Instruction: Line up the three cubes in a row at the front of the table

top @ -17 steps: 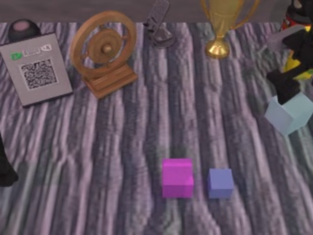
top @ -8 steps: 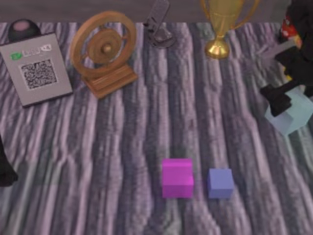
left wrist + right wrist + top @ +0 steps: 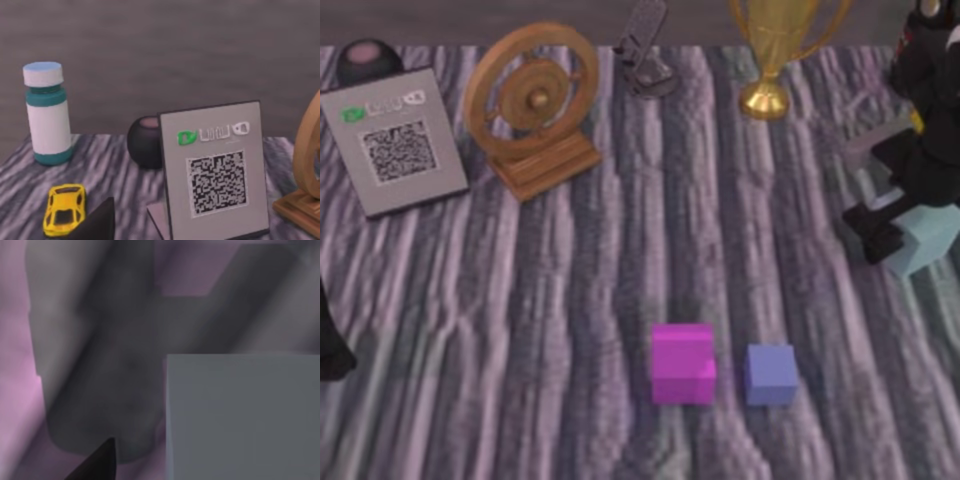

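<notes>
Right hand (image 3: 898, 232): low over the pale blue-grey cube (image 3: 925, 240) at the right edge of the table (image 3: 520, 300); one dark finger stands on the cube's left side, and whether the fingers are spread beside it or already pinching it I cannot tell.
Pale blue-grey cube: partly under the right hand, on the table; in the right wrist view its flat grey face (image 3: 245, 415) fills the space right next to one dark fingertip.
Magenta cube (image 3: 683, 363): well away from the right hand, to its left and toward the front, flat on the table.
Periwinkle-blue cube (image 3: 770, 374): just beside the magenta cube on the side nearer the right hand, a narrow gap between them, the two already roughly level.
Left hand: out of sight; only a dark bit of that arm (image 3: 332, 345) shows at the left edge, parked, far from every cube.
Step in hand: by my reading, the grasp of the third cube, the only one out of line.
Next move: likely a firm pinch on the cube's opposite faces, then a lift and carry toward the front, down just past the periwinkle-blue cube, level with the pair.
</notes>
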Available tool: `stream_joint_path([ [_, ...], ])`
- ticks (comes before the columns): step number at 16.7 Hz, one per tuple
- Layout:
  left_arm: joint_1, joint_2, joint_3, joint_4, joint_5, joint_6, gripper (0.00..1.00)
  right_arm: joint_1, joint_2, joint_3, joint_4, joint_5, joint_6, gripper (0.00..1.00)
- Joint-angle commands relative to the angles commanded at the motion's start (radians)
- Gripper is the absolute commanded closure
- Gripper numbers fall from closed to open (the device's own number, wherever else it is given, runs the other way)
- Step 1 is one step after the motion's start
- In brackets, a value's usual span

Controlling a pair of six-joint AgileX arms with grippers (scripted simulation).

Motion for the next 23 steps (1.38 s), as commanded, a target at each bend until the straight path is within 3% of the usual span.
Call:
stream_joint_path([
  [13,0.000,0.000,0.000,0.000,0.000,0.000,0.00,0.000,0.000,0.000,0.000,0.000,0.000,0.98],
  [23,0.000,0.000,0.000,0.000,0.000,0.000,0.00,-0.001,-0.009,0.004,-0.007,-0.001,0.001,1.00],
])
